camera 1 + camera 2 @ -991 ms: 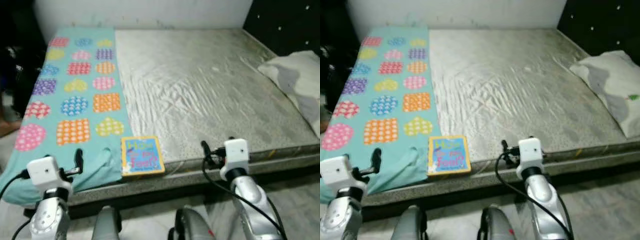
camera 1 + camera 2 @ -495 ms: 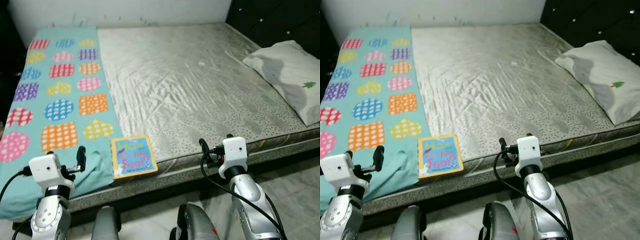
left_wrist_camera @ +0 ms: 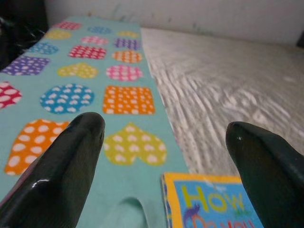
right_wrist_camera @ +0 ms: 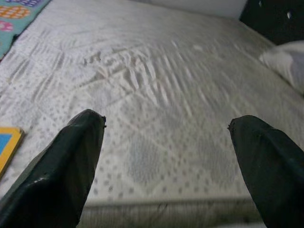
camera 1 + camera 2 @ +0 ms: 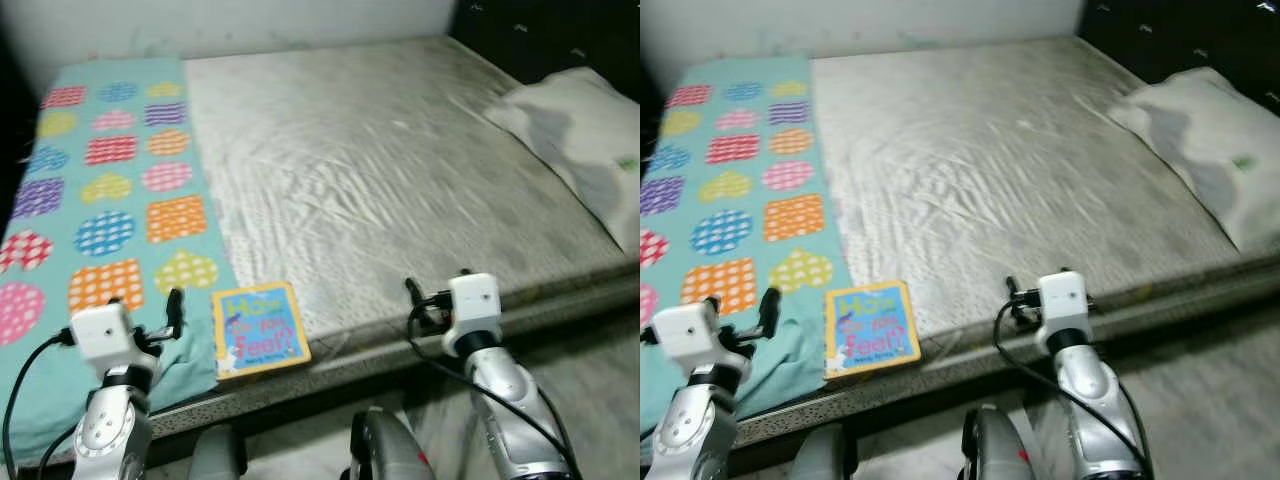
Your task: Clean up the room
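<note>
Bed: we face a bare grey mattress (image 5: 400, 170), its front edge just ahead of us.
Blanket: a teal blanket (image 5: 110, 200) with coloured dotted hearts and squares covers the mattress's left strip.
Book: a children's picture book (image 5: 258, 328), yellow-bordered with a blue cover, lies flat at the front edge of the mattress, just beside the blanket's right border.
Pillow: a white pillow (image 5: 590, 140) rests at the far right of the mattress.
Left gripper: our left gripper (image 3: 166, 142) hangs over the blanket's near end with its fingers spread wide and empty, the book just to its right.
Right gripper: our right gripper (image 4: 166, 142) sits at the mattress's front edge, well right of the book, fingers spread wide, holding nothing.
</note>
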Tool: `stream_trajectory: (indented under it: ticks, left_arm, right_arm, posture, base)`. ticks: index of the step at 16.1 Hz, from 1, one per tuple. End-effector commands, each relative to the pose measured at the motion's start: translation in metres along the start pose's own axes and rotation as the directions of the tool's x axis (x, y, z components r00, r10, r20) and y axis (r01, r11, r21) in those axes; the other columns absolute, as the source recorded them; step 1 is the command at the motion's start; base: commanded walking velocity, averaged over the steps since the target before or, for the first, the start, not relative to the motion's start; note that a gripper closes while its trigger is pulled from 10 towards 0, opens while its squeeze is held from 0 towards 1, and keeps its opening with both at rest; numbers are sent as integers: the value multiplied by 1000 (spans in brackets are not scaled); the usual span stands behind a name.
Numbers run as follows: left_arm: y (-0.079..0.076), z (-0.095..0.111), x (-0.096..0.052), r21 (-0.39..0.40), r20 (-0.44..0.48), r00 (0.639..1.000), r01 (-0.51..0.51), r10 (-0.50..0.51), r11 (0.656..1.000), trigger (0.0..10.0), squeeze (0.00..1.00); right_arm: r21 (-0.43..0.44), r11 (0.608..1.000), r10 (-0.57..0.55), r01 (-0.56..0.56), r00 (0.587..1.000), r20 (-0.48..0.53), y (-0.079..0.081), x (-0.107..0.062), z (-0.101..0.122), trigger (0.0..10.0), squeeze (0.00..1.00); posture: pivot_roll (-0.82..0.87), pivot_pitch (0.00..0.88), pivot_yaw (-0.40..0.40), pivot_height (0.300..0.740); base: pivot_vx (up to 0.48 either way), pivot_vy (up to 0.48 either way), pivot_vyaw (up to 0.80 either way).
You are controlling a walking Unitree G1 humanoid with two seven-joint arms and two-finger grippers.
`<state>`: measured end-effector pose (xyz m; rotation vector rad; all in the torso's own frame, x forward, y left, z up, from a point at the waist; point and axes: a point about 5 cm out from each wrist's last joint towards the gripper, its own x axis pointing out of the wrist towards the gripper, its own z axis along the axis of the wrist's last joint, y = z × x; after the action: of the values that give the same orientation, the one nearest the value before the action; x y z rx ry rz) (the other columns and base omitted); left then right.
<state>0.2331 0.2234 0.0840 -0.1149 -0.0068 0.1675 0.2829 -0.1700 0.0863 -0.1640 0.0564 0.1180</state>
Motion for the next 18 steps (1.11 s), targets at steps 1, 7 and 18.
stream_trajectory:
  ticks: [1, 7, 18]
  left_arm:
    - [6, -2, -2, 12, -14, 1000, -16, 16, 1000, 10000, 0]
    - [2, -1, -1, 13, -14, 1000, 19, -19, 1000, 10000, 0]
    - [2, -4, 1, -6, -24, 1000, 10, -10, 1000, 10000, 0]
  right_arm:
    - [6, 1000, 14, -14, 1000, 6, 4, 1, 1, 10000, 0]
    - [3, 1000, 17, -17, 1000, 8, 4, 3, 1, 10000, 0]
    - [-17, 999, 34, -34, 999, 18, 6, 4, 1, 10000, 0]
  posture:
    - [-75, 111, -36, 620]
    - [-76, 110, -33, 620]
    - [-77, 101, -36, 620]
  base:
    - [0, 0, 0]
    - [457, 0, 0]
    - [175, 0, 0]
